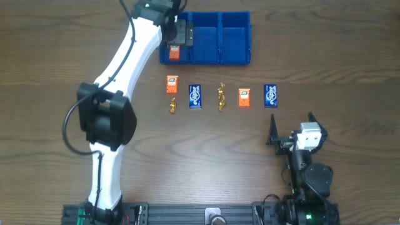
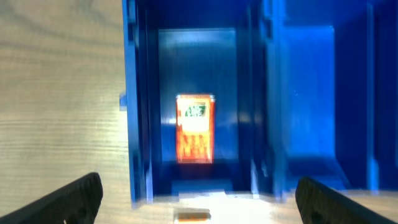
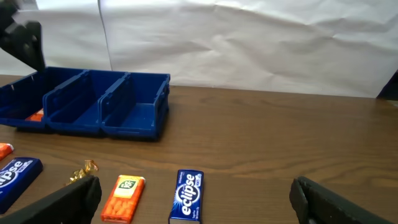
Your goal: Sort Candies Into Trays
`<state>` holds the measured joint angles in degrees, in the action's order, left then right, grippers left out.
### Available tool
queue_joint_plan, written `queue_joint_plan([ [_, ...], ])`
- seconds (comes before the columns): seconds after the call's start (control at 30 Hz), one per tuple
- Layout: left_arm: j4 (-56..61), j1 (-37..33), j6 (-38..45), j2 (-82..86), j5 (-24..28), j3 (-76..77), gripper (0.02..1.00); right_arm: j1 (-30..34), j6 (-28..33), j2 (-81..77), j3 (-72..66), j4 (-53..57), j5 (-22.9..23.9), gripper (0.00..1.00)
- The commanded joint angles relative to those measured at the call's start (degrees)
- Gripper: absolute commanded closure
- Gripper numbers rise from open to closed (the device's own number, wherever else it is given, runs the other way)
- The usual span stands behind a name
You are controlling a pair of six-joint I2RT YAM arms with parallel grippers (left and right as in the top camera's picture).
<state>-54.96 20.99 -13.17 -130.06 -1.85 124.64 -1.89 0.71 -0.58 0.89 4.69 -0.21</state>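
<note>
Wood table [image 1: 325,56], white sheet [image 3: 249,43] behind. The left pincer [image 2: 200,202] is spread wide and empty over the tray's [image 1: 249,37] end bin, with an orange box [image 2: 194,128] lying flat on the bin floor just ahead of its fingers. The drop looks done, so I'd lift straight up clear of the bin walls, then go for the second orange box [image 1: 172,84] on the table just in front of the bin; the right pincer [image 3: 193,205] sits well back, also open and holding nothing. Fingertips show in both wrist views, but the arm hides part of that bin from above, and a smear at the tray's near lip is too blurred to call.
</note>
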Motion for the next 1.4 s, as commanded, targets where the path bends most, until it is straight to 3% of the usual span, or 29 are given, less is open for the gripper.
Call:
queue_joint_plan([
  [0.03,-4.2,5.4,-3.8,14.6,-4.9,-4.2,0.018,0.4,0.9,0.4,-0.4,0.0,0.2,0.003],
  [0.13,-2.8,7.6,-5.4,19.1,-7.3,-12.2,0.034,0.4,0.9,0.4,-0.4,0.0,0.2,0.003],
  [0.63,12.3,7.0,-9.8,21.7,-3.4,-41.8,0.053,0.4,0.9,0.4,-0.4,0.0,0.2,0.005],
  [1.4,23.8,4.1,-7.4,13.6,-2.1,-46.5,0.064,0.4,0.9,0.4,-0.4,0.0,0.2,0.003],
])
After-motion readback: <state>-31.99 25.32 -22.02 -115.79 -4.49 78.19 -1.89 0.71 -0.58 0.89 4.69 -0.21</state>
